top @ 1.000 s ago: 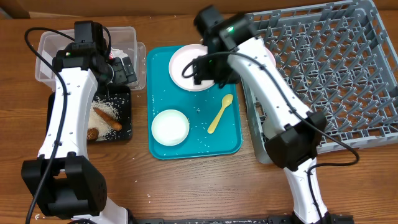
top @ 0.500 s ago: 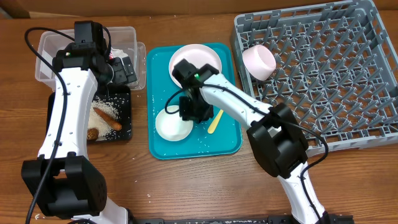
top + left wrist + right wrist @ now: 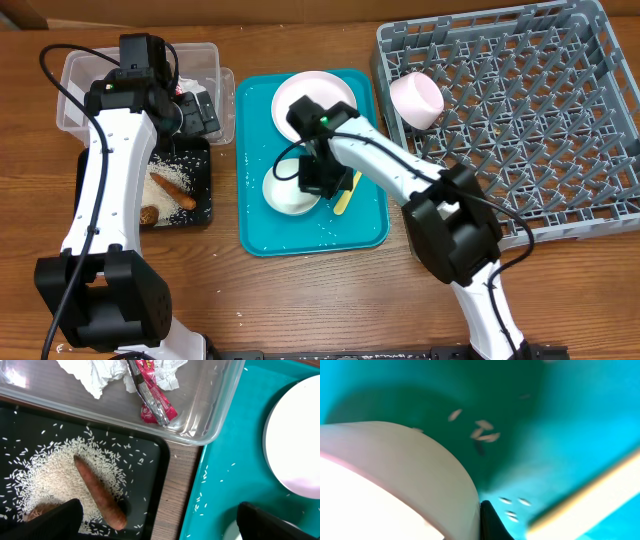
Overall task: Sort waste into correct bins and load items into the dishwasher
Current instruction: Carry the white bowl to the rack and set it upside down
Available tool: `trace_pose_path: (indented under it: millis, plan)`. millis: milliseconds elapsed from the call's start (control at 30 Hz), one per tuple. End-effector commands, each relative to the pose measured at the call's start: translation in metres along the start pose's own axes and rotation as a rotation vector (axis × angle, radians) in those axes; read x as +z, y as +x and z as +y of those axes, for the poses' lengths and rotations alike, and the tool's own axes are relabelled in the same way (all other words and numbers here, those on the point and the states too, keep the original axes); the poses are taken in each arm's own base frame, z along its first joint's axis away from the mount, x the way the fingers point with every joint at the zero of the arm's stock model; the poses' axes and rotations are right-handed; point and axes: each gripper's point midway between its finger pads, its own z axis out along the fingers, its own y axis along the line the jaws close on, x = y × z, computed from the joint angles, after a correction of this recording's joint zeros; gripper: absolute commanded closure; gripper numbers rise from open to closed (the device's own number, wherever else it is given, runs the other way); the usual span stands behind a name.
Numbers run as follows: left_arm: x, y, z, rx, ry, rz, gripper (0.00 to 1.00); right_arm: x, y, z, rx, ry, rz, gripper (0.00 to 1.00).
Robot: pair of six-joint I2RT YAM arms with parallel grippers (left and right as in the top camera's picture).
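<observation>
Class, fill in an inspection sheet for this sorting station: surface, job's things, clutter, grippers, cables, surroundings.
Surface: wooden table, a few white specks near the front.
Job's things: napkins and wrapper in the clear tub; rice and sausage stick in the black tray; plate, white bowl and yellow spoon on the teal tray; cup on its side in the rack.
Clutter: stray rice grains on the teal tray.
Grippers: left gripper open above the bins; right gripper shut on the white bowl's rim.
Cables: black cables loop off both arms.
Surroundings: cardboard beyond the table.
</observation>
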Motion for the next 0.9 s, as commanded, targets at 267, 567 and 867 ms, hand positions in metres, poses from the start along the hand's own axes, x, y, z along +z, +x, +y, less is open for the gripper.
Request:
trace_pose_path:
  millis: [267,567,867]
  plan:
    - [-0.006,-0.003,0.0,0.017,-0.003,-0.02,0.0,-0.205,-0.027,-0.097,0.135,0.212,-0.543,0.96]
    - [-0.006,-0.003,0.0,0.017,-0.003,-0.02,0.0,-0.359,0.007,-0.223,0.477,0.823,-1.118,0.96]
    - [-0.006,-0.003,0.0,0.017,-0.003,-0.02,0.0,-0.398,-0.033,-0.275,0.743,1.085,-1.396,0.96]
